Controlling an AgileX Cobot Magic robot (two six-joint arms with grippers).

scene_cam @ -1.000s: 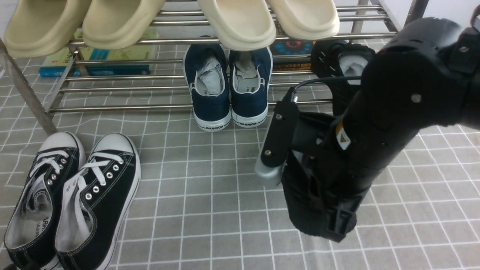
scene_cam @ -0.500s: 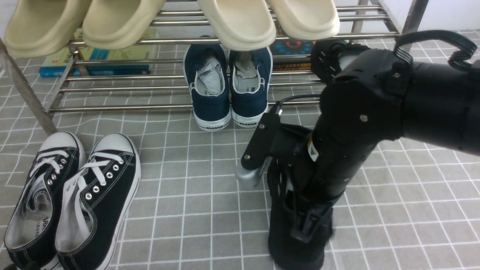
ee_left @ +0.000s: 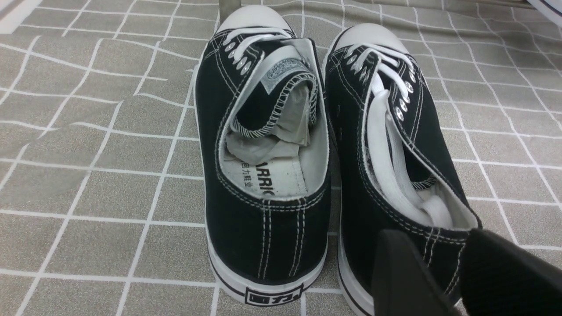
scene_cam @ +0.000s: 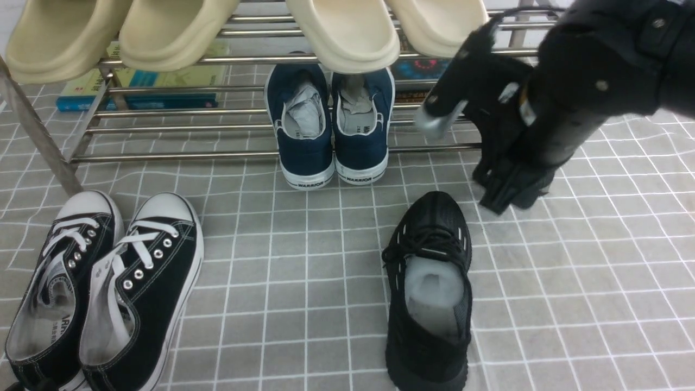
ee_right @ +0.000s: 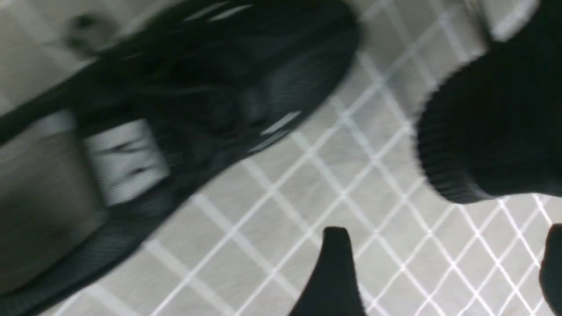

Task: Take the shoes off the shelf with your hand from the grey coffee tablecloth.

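One black mesh shoe with white stuffing lies on the grey coffee tablecloth, toe toward the shelf; nothing holds it. It shows blurred in the right wrist view. My right hand's gripper hangs above the cloth by the shelf's right end. It is open, with only cloth between its fingers. A black knit shape sits close beyond it. The arm hides the shelf's lower right end. My left gripper is open, right behind the heel of a black canvas sneaker.
A pair of black canvas sneakers with white toe caps stands on the cloth at the left. Navy white-soled sneakers sit on the lower tier, cream slippers on the upper rods, and books lie behind the shelf.
My right gripper opened and let go of the black mesh shoe, which now lies on the cloth. The arm lifted and swung back toward the shelf's right end. The left arm stayed still.
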